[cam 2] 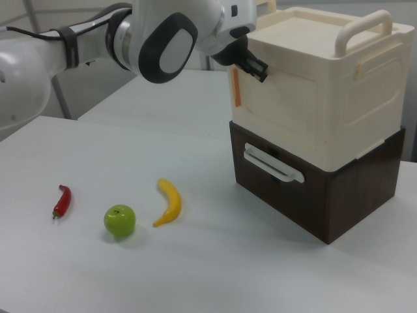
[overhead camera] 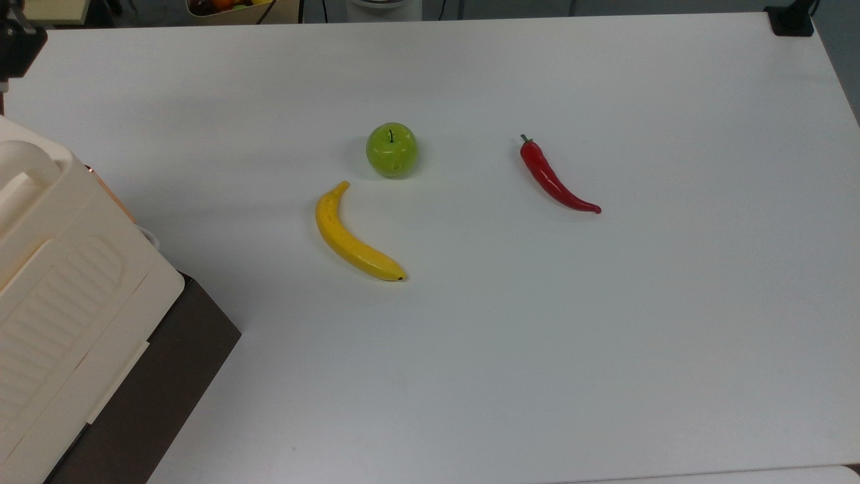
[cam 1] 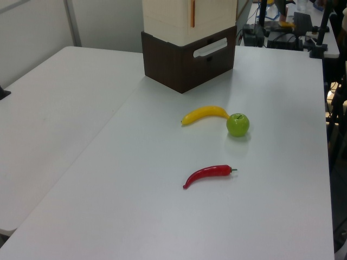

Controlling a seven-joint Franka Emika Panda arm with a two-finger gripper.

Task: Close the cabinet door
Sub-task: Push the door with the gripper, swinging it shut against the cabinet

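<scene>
The cream cabinet [cam 2: 326, 78] stands on a dark brown base [cam 2: 313, 195] at the right view's right. Its cabinet door [cam 2: 280, 111] is the plain cream front face, with an orange strip [cam 2: 236, 88] along its left edge. The door lies about flush with the cabinet's front. My gripper [cam 2: 253, 65] is at the door's upper left corner, close against it, with the white arm [cam 2: 163, 39] reaching in from the right view's left. In the left view the cabinet [cam 1: 168, 13] stands at the far end of the table, the door [cam 1: 214, 13] facing right.
A yellow banana [overhead camera: 353, 235], a green apple [overhead camera: 392, 149] and a red chili pepper [overhead camera: 554, 178] lie on the white table [overhead camera: 537, 336], well away from the cabinet [overhead camera: 60, 282]. The brown base has a white drawer handle [cam 2: 273, 163].
</scene>
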